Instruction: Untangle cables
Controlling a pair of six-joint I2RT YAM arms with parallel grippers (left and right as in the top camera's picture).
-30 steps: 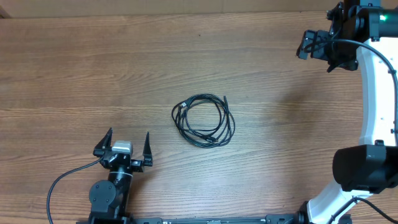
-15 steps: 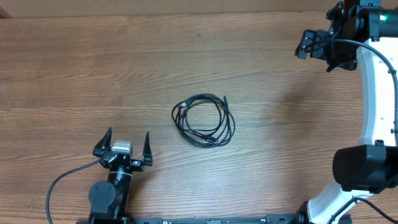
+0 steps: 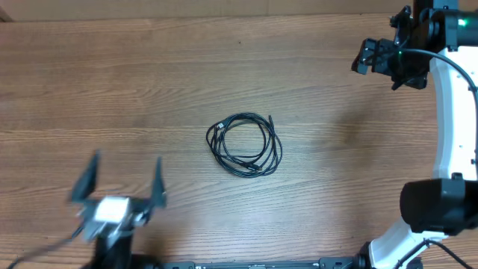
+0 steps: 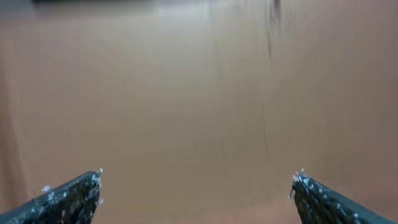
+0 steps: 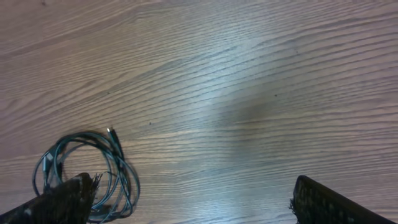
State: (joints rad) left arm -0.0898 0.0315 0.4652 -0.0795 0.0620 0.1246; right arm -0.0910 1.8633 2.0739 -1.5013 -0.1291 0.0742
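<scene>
At the lower left of the overhead view the left pincer (image 3: 127, 158) shows smeared, its jaws spread wide with nothing between them. Its own camera gives only a blurred brown surface and a dark streak near the top edge, possibly the cables, though that is too soft to tell. The cables (image 3: 244, 144) lie at the middle of the bench (image 3: 112, 75) as one loose, nearly round coil, up and to the right of the left pincer, which looks the nearer of the two. The coil runs slightly longer left to right, and one plug end (image 3: 270, 118) pokes out at its upper right rim. Only bare wood lies between pincer and coil, so nothing seems to block a reach. Farther off, at the upper right edge, the right pincer (image 3: 366, 58) hangs well apart from the coil, jaws also wide and empty. Its camera catches the coil at lower left, beside its left finger (image 5: 62, 199).
</scene>
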